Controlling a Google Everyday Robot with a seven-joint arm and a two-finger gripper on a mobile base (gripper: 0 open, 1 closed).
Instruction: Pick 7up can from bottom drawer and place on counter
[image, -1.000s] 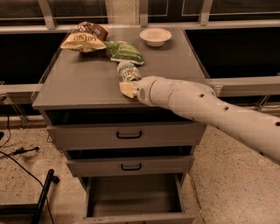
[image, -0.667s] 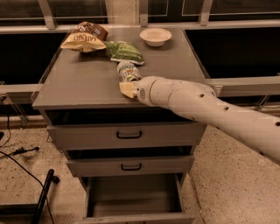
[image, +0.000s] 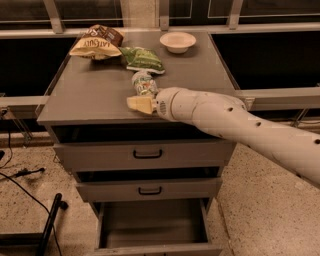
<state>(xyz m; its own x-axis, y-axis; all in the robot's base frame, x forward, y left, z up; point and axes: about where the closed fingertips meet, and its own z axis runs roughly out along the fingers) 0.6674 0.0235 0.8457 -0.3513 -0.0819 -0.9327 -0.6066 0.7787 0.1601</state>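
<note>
Check the 7up can (image: 144, 83) sits steady on the counter (image: 95, 95) before lifting your gripper (image: 141, 103) beside it, whose hold I cannot tell.

White arm (image: 235, 122) outstretched leftward, gripper (image: 141, 104) low over counter (image: 90, 95) front.

Speckled floor (image: 260, 200) with black cables (image: 27, 173) at left, dark windows (image: 192, 7) above a grey rail (image: 275, 31), dim warm light
</note>
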